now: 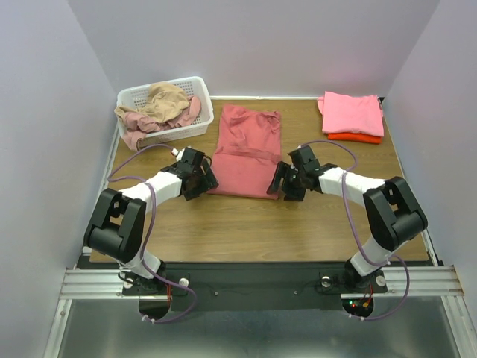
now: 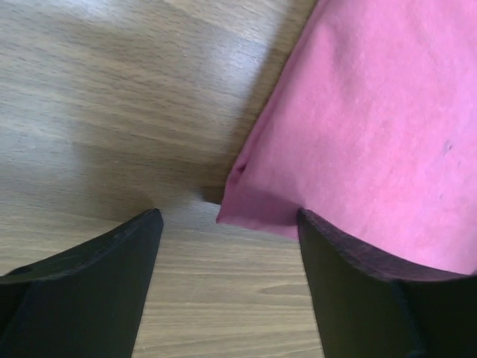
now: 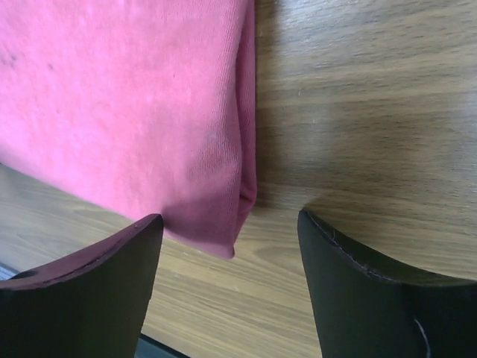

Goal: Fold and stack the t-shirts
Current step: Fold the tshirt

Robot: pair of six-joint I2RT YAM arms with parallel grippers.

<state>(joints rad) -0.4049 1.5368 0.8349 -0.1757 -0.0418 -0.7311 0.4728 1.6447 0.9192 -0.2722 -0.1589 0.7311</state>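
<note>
The dusty red t-shirt (image 1: 246, 153) lies flat on the wooden table, folded into a long strip. My left gripper (image 1: 201, 183) is open at its near left corner; in the left wrist view the corner (image 2: 246, 205) lies between the two black fingers (image 2: 97, 283). My right gripper (image 1: 287, 186) is open at the near right corner, which shows in the right wrist view (image 3: 223, 216) between the open fingers (image 3: 358, 291). A folded bright pink t-shirt (image 1: 352, 112) lies on a folded orange-red one (image 1: 358, 137) at the far right. Tan (image 1: 165, 98) and pale rose (image 1: 138, 123) shirts sit crumpled in the basket.
The white lattice basket (image 1: 190, 130) stands at the far left of the table. Purple walls close in the back and both sides. Bare wood (image 1: 246, 227) lies between the red shirt and the near edge.
</note>
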